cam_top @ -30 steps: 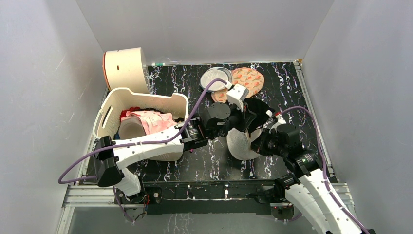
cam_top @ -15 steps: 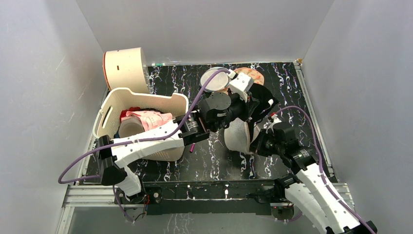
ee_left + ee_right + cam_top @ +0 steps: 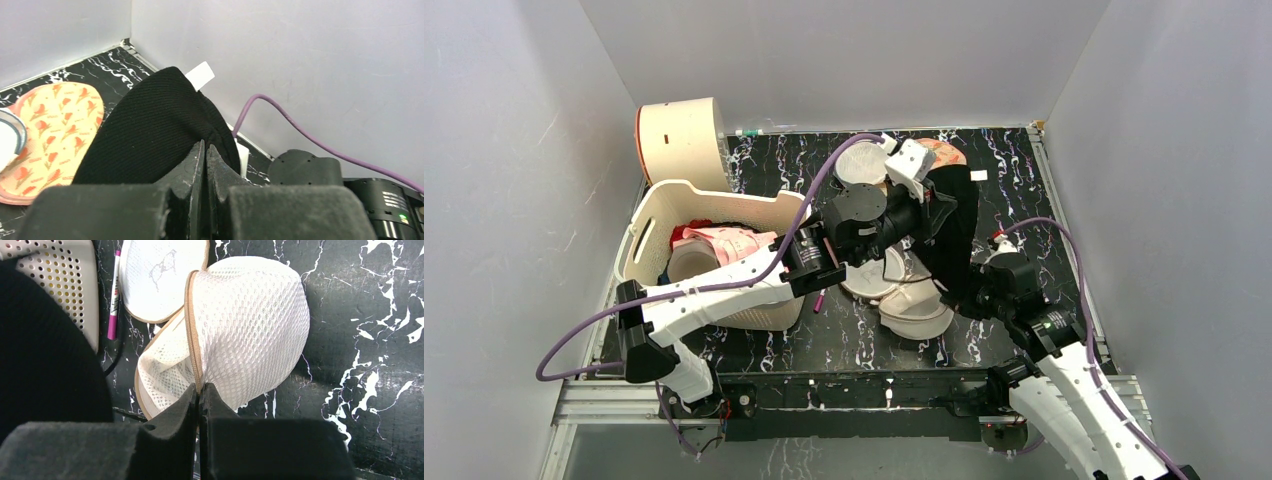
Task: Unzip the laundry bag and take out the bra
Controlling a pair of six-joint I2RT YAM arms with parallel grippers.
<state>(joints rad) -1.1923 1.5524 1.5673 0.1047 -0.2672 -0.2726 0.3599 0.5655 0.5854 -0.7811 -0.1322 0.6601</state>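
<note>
Mesh laundry bag [image 3: 250, 325] unzipped, black fabric [image 3: 150, 125] in L tool [image 3: 205, 148]

Left gripper [image 3: 932, 205] pulled up and back toward the far wall, black ribbed garment [image 3: 959, 235] now drawn out long beneath it, laundry bag [image 3: 914, 312] fallen from a bunched upright heap to lying splayed open, right gripper [image 3: 972, 295] nudged slightly rightward.

The black table top [image 3: 1034, 190] is veined with white marbling. The round cream-white mesh laundry bag [image 3: 250, 325] has a tan zipper rim and a thin black drawing on its face. The black ribbed knit cloth [image 3: 160, 120] bears a white tag [image 3: 200, 76]. At 12 o'clock the pale yellow peanut-shaped pouch [image 3: 50, 125] shows orange-red motifs. At 9 o'clock the cream perforated basket [image 3: 734, 200] holds pink cloth [image 3: 729, 245] with faint light print. The pen [image 3: 114, 310] is magenta.
</note>
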